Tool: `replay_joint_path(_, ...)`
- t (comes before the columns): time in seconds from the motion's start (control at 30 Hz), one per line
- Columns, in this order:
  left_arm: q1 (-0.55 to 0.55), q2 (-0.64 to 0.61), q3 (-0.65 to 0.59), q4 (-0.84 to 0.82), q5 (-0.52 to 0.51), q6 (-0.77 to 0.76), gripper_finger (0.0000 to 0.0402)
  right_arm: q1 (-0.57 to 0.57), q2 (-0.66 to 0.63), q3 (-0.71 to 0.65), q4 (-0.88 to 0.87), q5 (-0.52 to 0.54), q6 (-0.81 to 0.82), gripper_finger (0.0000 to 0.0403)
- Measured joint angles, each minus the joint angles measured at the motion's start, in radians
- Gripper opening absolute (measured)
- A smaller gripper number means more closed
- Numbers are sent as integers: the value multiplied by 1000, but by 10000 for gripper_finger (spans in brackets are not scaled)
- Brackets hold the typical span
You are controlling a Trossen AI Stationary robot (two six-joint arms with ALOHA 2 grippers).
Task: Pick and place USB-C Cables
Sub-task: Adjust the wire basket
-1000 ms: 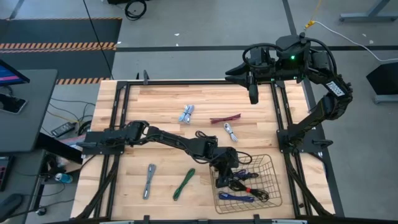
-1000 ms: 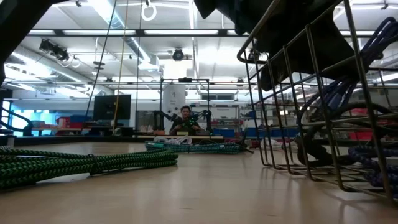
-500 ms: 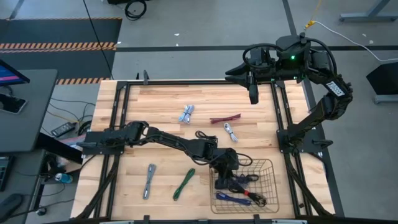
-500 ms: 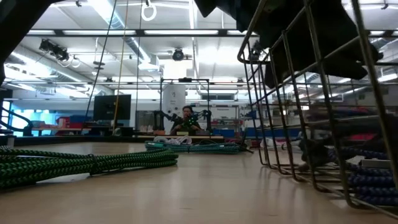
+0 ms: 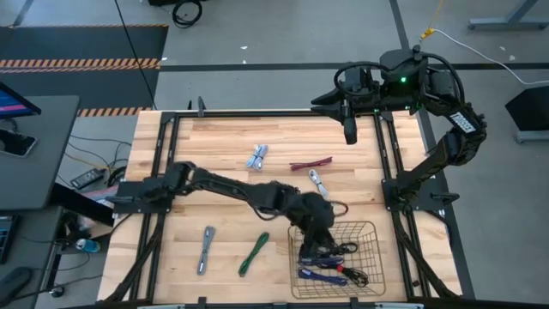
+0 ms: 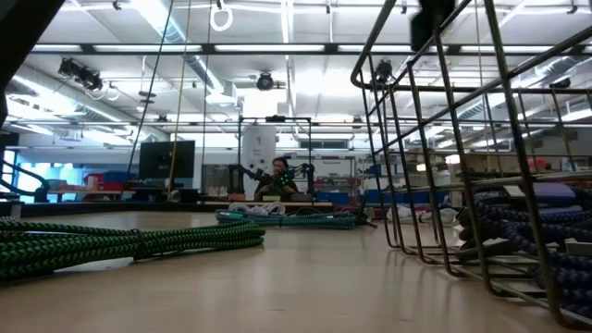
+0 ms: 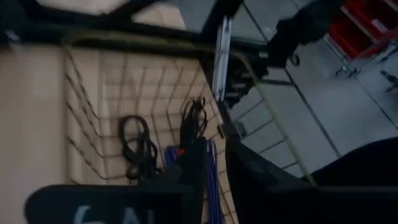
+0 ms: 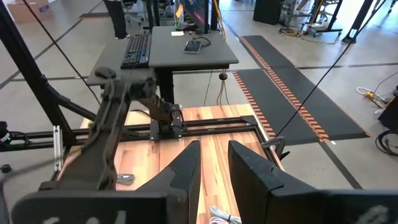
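My left gripper (image 5: 318,223) hangs open over the far left corner of the brass-coloured wire-mesh basket (image 5: 375,257). In the left wrist view this gripper (image 7: 214,183) looks down into the basket (image 7: 81,99) at black cables (image 7: 138,144) and a blue-purple cable (image 7: 212,163) on its floor. The blue-purple cable (image 6: 541,231) also shows in the low view. On the table lie a green cable (image 5: 254,253), a grey one (image 5: 206,249), a grey-blue one (image 5: 257,156), a dark red one (image 5: 310,163) and a silver-white one (image 5: 318,182). My right gripper (image 5: 349,130) waits open at the far right.
The basket (image 6: 435,139) stands at the table's near right. A dark cable loop (image 5: 338,209) of my left arm hangs just beyond its far rim. Black frame rails (image 5: 390,163) run along the table's sides. A person (image 6: 276,176) sits far behind the table. Bare wood lies at the centre and far left.
My left gripper has risen out of the basket. The blue-purple cable that stood high inside the basket now lies on its floor. The basket has shifted slightly toward the near edge.
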Motion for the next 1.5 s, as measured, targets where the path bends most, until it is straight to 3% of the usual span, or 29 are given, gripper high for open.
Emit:
replay_joint_path(0.1, 7, -75, 0, -45, -25, 15, 35, 0, -4, 0, -3, -2, -4, 87)
replay_joint_path(0.2, 3, -174, 0, -159, -115, 73, 9, 0, -10, 0, -37, -37, 28, 87)
replay_joint_path(0.27, -15, -237, 1, -274, -238, 112, 6, 6, -13, 0, -75, -68, 63, 87)
replay_joint_path(0.43, -76, -365, 1, -603, -661, 125, 8, 70, -5, -1, -247, -50, 137, 81)
replay_joint_path(0.53, -103, -426, 1, -814, -867, 25, 4, 120, -5, -53, -297, -2, 183, 71)
replay_joint_path(0.63, -116, -475, 1, -1039, -990, -151, 5, 161, -3, -115, -344, 49, 223, 51)
replay_joint_path(0.77, -122, -530, 1, -1301, -1042, -403, 4, 196, -4, -232, -375, 51, 290, 10)
replay_joint_path(0.83, -126, -552, -3, -1341, -1068, -480, 4, 218, -3, -301, -389, 40, 336, 7)
replay_joint_path(1.03, -145, -608, -14, -1339, -1112, -472, 4, 324, -3, -522, -336, 4, 479, 4)
replay_joint_path(1.33, -106, -628, -15, -1337, -1153, -417, 4, 517, -3, -831, 177, -166, 690, 2)
replay_joint_path(1.5, -64, -628, -15, -1337, -1153, -387, 4, 575, -3, -971, 284, -187, 820, 1)
